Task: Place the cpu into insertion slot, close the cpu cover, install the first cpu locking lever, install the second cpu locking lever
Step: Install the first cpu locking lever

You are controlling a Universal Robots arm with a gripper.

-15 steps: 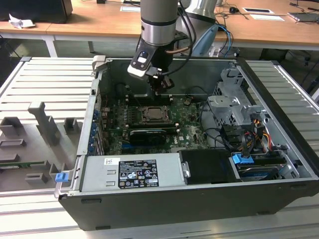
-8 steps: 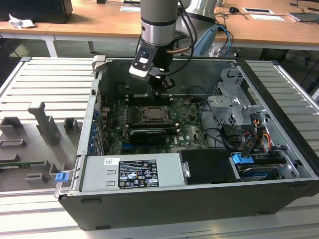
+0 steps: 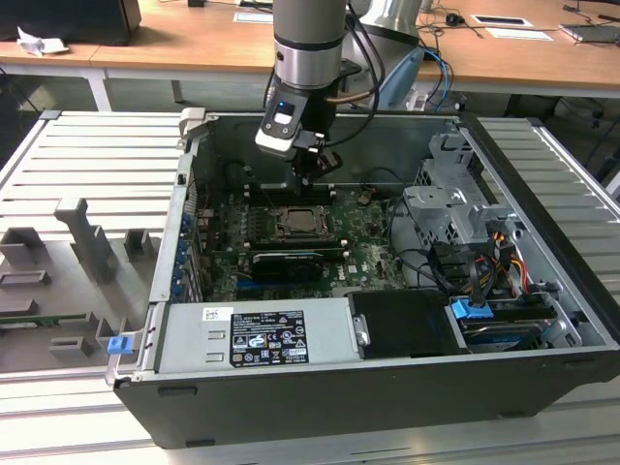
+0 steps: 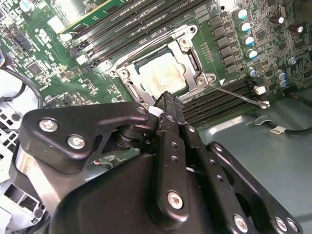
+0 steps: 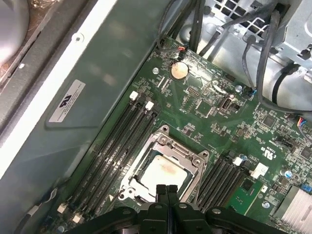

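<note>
The cpu [image 5: 161, 171] lies flat in the insertion slot [image 3: 304, 225] in the middle of the green motherboard, its silver-grey top [image 4: 161, 73] showing a pale stain. The silvery cpu cover [image 5: 196, 163] lies down around it as a frame [image 4: 191, 54]. A thin metal locking lever [image 4: 236, 94] juts out from one corner of the slot, across the memory slots. My gripper [image 3: 315, 172] hangs just above the slot, and its black fingertips [image 5: 163, 191] are pressed together with nothing between them. In the second wrist view the gripper [image 4: 168, 101] covers one edge of the frame.
The motherboard sits deep in an open computer case [image 3: 194, 131] with steel walls all round. Long black memory slots [image 5: 117, 146] flank the socket. Cables [image 3: 441, 262] and a drive cage [image 3: 455, 199] crowd the exterior view's right; the power supply [image 3: 257, 334] lies in front.
</note>
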